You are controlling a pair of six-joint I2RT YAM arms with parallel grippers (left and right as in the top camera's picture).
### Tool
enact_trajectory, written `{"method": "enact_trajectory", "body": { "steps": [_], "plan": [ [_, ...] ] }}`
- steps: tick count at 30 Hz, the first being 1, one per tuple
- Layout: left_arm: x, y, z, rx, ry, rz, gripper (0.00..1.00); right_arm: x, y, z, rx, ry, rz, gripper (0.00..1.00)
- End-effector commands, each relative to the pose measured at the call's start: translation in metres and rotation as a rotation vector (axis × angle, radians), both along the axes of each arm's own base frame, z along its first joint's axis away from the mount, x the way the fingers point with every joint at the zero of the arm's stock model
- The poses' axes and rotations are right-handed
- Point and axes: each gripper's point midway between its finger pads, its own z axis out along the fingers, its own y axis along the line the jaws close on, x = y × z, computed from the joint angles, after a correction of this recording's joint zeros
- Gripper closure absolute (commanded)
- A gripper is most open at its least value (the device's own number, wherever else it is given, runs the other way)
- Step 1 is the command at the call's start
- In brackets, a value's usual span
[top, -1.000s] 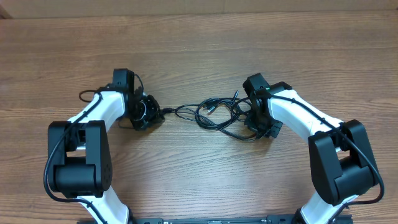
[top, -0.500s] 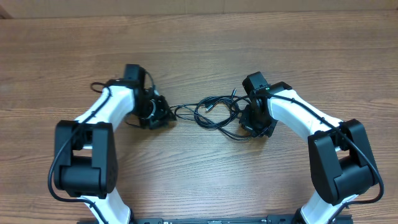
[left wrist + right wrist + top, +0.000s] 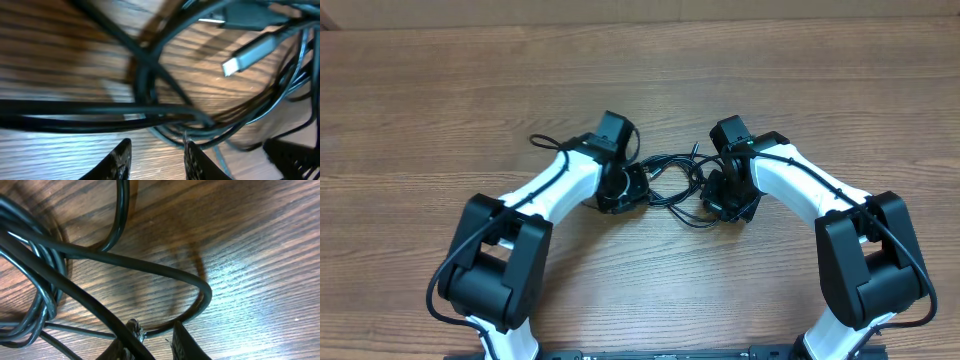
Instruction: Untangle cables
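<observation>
The cables [image 3: 672,186] are thin black cords in one tangle at the table's middle, between my two grippers. My left gripper [image 3: 623,190] sits at the tangle's left edge. In the left wrist view it [image 3: 156,150] is open, with bare wood between its fingers, and the cables [image 3: 150,117] cross just beyond the tips. A silver plug [image 3: 247,57] lies further out. My right gripper [image 3: 728,200] is at the tangle's right edge. In the right wrist view it [image 3: 155,335] is slightly open, with a black cable [image 3: 75,287] that runs down between its fingers, and a loop [image 3: 202,292] curves past the tips.
The wooden table [image 3: 640,80] stretches all around the tangle. A thicker black arm wire [image 3: 545,140] loops out behind my left arm. The table's far edge [image 3: 640,18] runs along the top. My two grippers stand about a hand's width apart.
My left arm has swung right, from well left of the tangle up to its left edge. The cable strand that stretched left has bunched back into the tangle. The right arm has barely moved.
</observation>
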Motion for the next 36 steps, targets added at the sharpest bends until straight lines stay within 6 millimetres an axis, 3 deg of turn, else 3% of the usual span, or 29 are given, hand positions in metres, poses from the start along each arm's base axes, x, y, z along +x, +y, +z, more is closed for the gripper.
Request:
{"method": "enact_trajectory", "body": {
  "steps": [1,6,16,20,23,27,31,36],
  "plan": [
    [0.007,0.002,-0.004,0.067,-0.007,0.114,0.66,-0.001,0.000,-0.002,0.010,0.011,0.001,0.80],
    [0.006,0.008,-0.008,0.115,-0.018,0.122,0.77,-0.002,-0.001,-0.002,0.008,0.015,0.001,0.80],
    [0.009,0.005,-0.022,0.080,-0.066,0.124,0.75,-0.002,0.000,-0.002,0.008,0.014,0.002,0.80],
    [0.006,0.006,-0.025,0.081,-0.061,0.123,0.86,-0.004,-0.001,-0.005,0.007,0.016,0.002,0.78],
    [0.004,0.007,-0.026,0.084,-0.056,0.123,0.91,-0.008,-0.005,-0.012,-0.007,0.019,0.002,0.69],
    [0.004,0.010,-0.028,0.097,-0.060,0.126,0.96,-0.016,-0.026,-0.027,-0.108,0.010,-0.004,0.58],
    [0.006,0.013,-0.029,0.118,-0.070,0.132,0.96,-0.024,-0.037,-0.028,-0.165,0.036,0.001,0.51],
    [0.010,0.021,-0.030,0.155,-0.092,0.146,0.96,-0.040,-0.066,-0.024,-0.318,0.088,0.021,0.45]
  ]
}}
